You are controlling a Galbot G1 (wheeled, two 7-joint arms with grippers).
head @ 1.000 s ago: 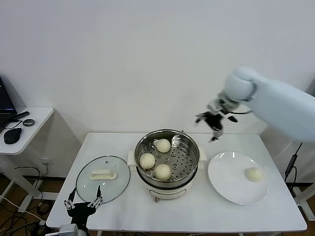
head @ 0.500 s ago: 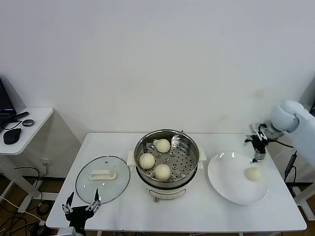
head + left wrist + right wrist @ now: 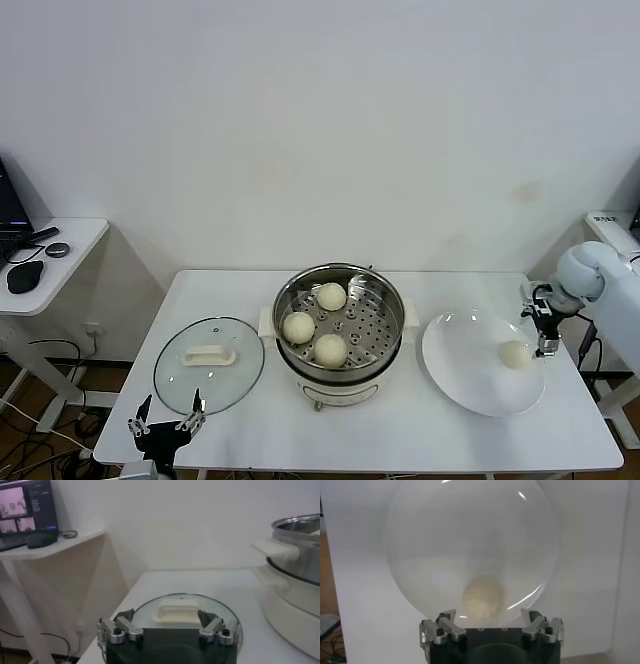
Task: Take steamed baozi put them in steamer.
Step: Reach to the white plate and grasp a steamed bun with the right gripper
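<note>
The shiny steamer (image 3: 340, 285) stands mid-table on a white base and holds three baozi (image 3: 330, 350) on its perforated tray. One baozi (image 3: 515, 354) lies on the right side of the white plate (image 3: 460, 375). My right gripper (image 3: 545, 325) is open, just right of and above that baozi at the plate's right rim. In the right wrist view the baozi (image 3: 482, 597) lies on the plate (image 3: 420, 555) just ahead of the open gripper (image 3: 489, 619). My left gripper (image 3: 167, 420) is open and idle at the table's front left, by the lid; it shows open in the left wrist view (image 3: 167, 622).
A round glass lid (image 3: 208, 364) with a white handle lies on the table left of the steamer, also in the left wrist view (image 3: 182, 611). A side table (image 3: 40, 255) with a mouse stands at far left. The table's right edge is close beside my right gripper.
My right arm has swung from above the steamer's right rim over to the right and down, ending beside the plate's baozi. The left arm has barely moved.
</note>
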